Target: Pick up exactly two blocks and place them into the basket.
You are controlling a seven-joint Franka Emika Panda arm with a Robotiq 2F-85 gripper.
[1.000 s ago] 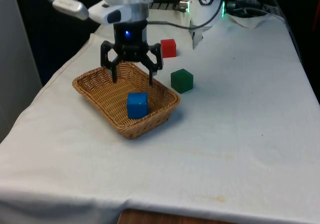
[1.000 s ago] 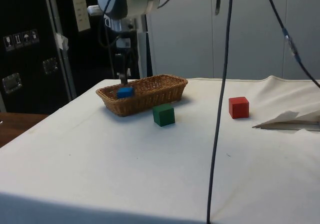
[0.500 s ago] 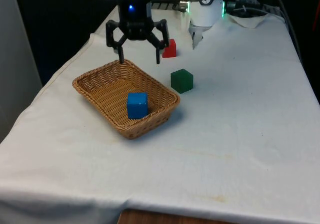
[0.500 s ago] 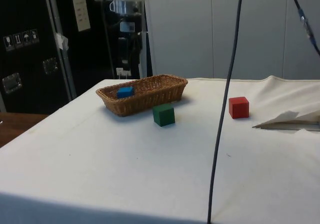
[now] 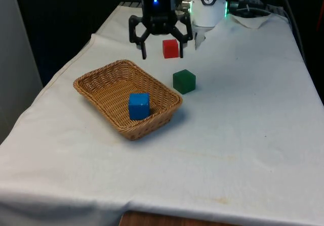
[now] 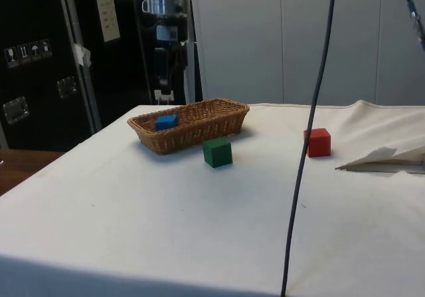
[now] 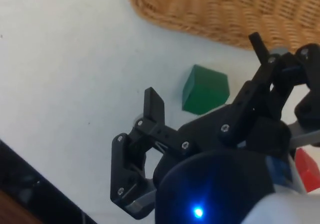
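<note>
- Black two-finger gripper (image 5: 163, 46): held spread and empty, above the far cloth.
- Red cube block (image 5: 170, 48): on the cloth beyond the jaws, slightly towards the front view's right.
- Green cube block (image 5: 184, 81): just beside the woven wicker basket (image 5: 98, 97).
- Blue cube block (image 5: 138, 106): lodged inside the basket.

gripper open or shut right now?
Open. In the front view the gripper hangs empty above the cloth, fingers spread wide; the wrist view shows the green block between them, untouched.
</note>
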